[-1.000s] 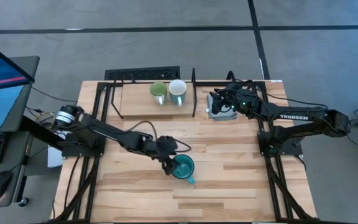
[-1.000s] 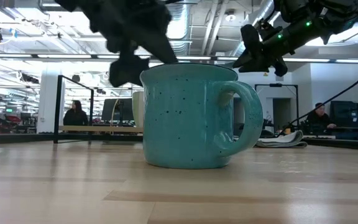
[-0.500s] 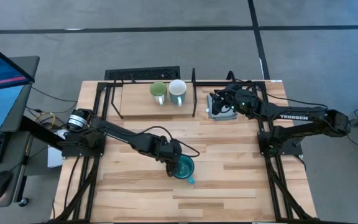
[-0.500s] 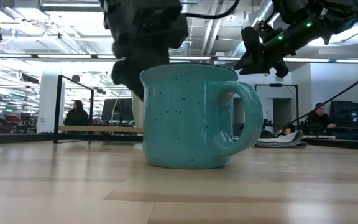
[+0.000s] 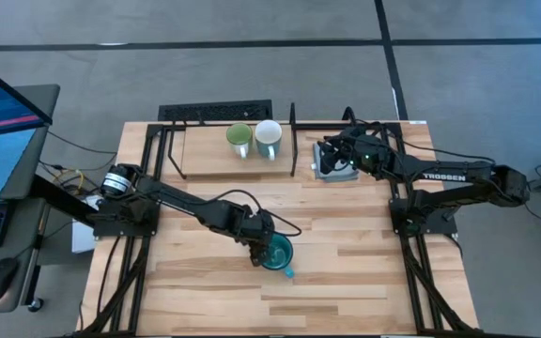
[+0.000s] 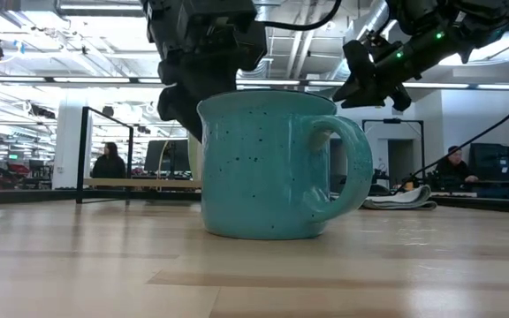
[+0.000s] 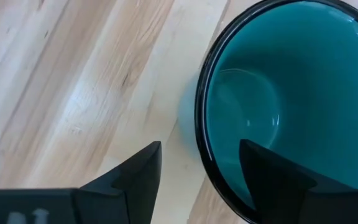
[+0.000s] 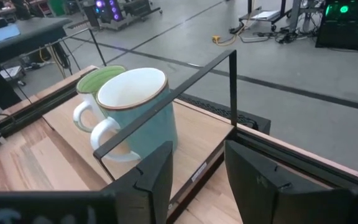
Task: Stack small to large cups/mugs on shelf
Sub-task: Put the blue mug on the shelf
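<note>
The teal blue mug (image 5: 277, 253) stands upright on the tabletop near the middle, handle (image 6: 347, 168) toward the near edge. My left gripper (image 5: 257, 248) is open at its rim, one finger (image 7: 135, 177) outside the wall and one finger (image 7: 272, 180) inside, with a gap showing on both sides of the rim (image 7: 205, 158). The light green mug (image 5: 239, 139) and the white mug (image 5: 269, 137) stand side by side on the shelf (image 5: 205, 155) at the far edge. My right gripper (image 5: 327, 158) is open and empty, right of the shelf.
A grey cloth (image 5: 338, 173) lies under my right gripper. The shelf's upright black post (image 5: 292, 141) stands between that gripper and the white mug (image 8: 135, 106). The tabletop's near half (image 5: 346, 291) is bare wood. People show in the room beyond (image 6: 107, 163).
My left gripper has moved toward the teal mug and gone down, from above and left of its rim to astride its wall, one finger inside. In the last half second it has kept still. The mug stands where it was.
</note>
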Controlling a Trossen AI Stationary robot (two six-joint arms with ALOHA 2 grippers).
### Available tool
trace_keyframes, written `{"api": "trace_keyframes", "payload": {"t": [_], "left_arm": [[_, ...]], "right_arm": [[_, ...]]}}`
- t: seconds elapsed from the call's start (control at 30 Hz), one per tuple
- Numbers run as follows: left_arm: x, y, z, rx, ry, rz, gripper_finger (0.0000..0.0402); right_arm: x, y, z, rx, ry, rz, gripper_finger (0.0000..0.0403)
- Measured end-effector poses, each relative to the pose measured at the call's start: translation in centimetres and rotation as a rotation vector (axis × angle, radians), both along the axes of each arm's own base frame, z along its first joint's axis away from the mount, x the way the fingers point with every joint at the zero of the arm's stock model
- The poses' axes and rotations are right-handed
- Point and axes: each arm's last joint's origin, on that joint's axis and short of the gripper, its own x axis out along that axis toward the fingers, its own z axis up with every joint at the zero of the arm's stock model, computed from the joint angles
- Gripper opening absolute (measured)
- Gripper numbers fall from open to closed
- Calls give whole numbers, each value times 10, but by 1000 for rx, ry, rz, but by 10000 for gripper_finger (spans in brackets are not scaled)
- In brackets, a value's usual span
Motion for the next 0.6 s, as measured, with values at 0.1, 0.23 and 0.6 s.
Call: {"api": "trace_keyframes", "payload": {"t": [0.1,0.23,0.6], "left_arm": [[0,2,0,-5,1,13,206],[1,7,0,-16,4,26,206],[11,10,-27,-116,89,28,156]], "right_arm": [[0,0,0,0,0,0,166],[0,0,0,0,0,0,166],[0,0,0,-1,2,0,166]]}}
